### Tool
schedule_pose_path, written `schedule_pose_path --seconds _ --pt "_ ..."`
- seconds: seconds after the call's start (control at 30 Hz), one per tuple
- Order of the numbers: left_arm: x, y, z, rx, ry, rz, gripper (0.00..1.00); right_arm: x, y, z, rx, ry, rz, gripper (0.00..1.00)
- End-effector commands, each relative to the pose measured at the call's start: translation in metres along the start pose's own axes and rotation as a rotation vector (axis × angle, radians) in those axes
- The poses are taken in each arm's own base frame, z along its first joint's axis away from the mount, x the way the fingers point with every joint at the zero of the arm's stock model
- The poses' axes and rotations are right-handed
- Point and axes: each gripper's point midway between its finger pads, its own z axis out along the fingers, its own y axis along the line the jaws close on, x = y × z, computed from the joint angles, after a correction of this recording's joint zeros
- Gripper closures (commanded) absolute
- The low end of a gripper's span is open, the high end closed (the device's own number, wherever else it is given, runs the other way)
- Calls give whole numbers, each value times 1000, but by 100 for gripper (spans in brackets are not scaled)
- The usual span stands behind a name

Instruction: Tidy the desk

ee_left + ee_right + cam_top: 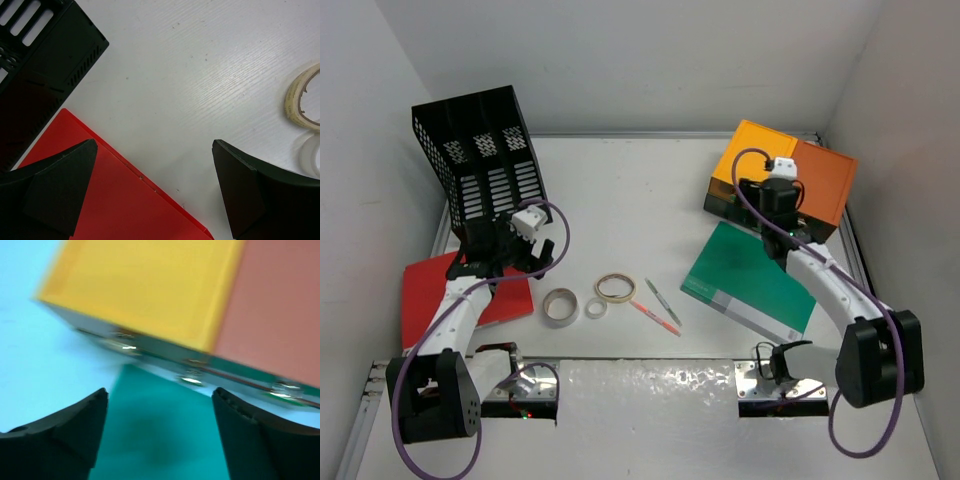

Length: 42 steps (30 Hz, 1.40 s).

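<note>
Currently the left gripper (154,150) hangs, jaws spread, over a corner of the red folder (125,210) on the white desk (620,190) beside the black rack (480,150); further right, the right gripper (160,397), jaws likewise spread, hovers above the green folder (750,280) by the orange drawers (780,175); pinching a flat-lying folder may merely push it

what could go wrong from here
1. The open left hand straddles the edge of the red folder beside the file rack; the flat folder may slip, or the hand may bump the rack.
2. The open right hand is over the green folder, close to the drawer unit, which it could knock.
</note>
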Motion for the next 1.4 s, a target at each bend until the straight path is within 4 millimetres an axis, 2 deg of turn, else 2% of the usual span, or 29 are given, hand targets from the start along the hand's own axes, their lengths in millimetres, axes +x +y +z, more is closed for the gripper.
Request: schedule_pose_path --seconds 0.0,0.07,0.1,0.13,0.17,0.3,0.33,0.47,0.77,0.87,0.9,0.93,0.97,1.0,1.07,1.17,1.37 --pt "-18 6 0 -11 -48 29 1 -13 32 0 -22 -98 140 8" --pt "-17 6 0 -11 -47 30 1 -14 36 10 24 -123 208 6" --pt "-17 5 0 -10 -45 29 1 -17 45 12 25 -135 216 6" --pt "-17 6 0 -13 -45 29 1 -10 48 20 55 -124 215 6" --pt "-17 6 -1 -17 -45 29 1 -18 45 24 111 -154 250 8" --pt "-15 7 0 -26 -43 30 1 -14 44 42 195 -185 366 17" --pt "-15 8 -1 -27 -44 33 1 -18 47 45 190 -205 387 20" --pt "-13 8 0 -32 -40 38 1 -30 58 57 188 -202 366 22" --pt "-13 11 0 -46 -44 43 1 -19 59 78 239 -165 284 31" --pt "-32 8 -6 -37 -99 13 1 -17 57 79 253 -160 263 34" --pt "-49 9 -14 -35 -136 14 1 -17 56 79 255 -162 259 41" --pt "-58 6 -18 -17 -152 10 1 -19 55 77 259 -170 260 45" --pt "-79 8 -27 -8 -191 24 1 -18 52 76 266 -169 250 48" --pt "-82 8 -29 -6 -186 10 1 -20 52 75 264 -175 247 55" --pt "-101 19 -38 -53 -213 -6 1 -24 52 73 264 -180 231 57" --pt "-114 33 -46 -117 -216 -20 1 -26 51 72 265 -173 200 54" --pt "-114 39 -57 -170 -185 -33 1 -33 55 69 263 -178 144 48"
